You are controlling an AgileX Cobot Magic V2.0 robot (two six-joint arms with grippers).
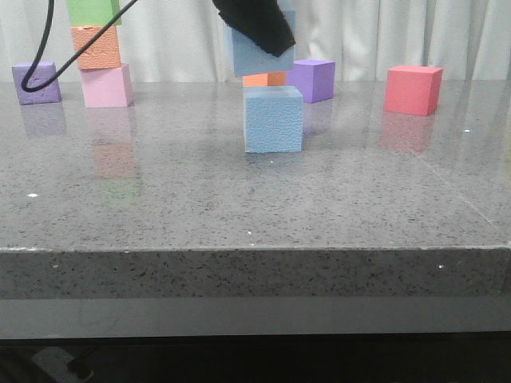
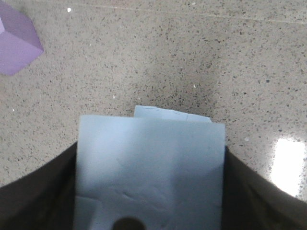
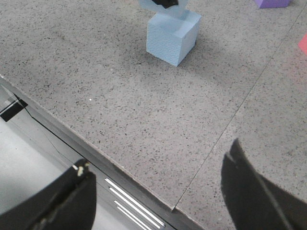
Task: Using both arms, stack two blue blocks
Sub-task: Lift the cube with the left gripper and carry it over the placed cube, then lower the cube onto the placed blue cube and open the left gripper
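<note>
At far left a stack of blocks (image 1: pixel 101 56) is cut off at the top. In the middle the left gripper (image 1: pixel 254 28), mostly hidden, clamps a blue block (image 1: pixel 259 52) above, apart from, the other blue block (image 1: pixel 273 120) on the table (image 1: pixel 239 207). The right gripper (image 3: pixel 158 191) hangs spread wide near the table's edge.

I see a grey speckled stone table (image 1: pixel 160 207) with a blue block (image 1: pixel 273 120) resting mid-table. Along the far edge sit two purple cubes (image 1: pixel 36 83) (image 1: pixel 313 80) — one at each side — a red cube (image 1: pixel 413 89), an orange cube (image 1: pixel 264 79), and a pink cube (image 1: pixel 106 86) carrying a stack.
</note>
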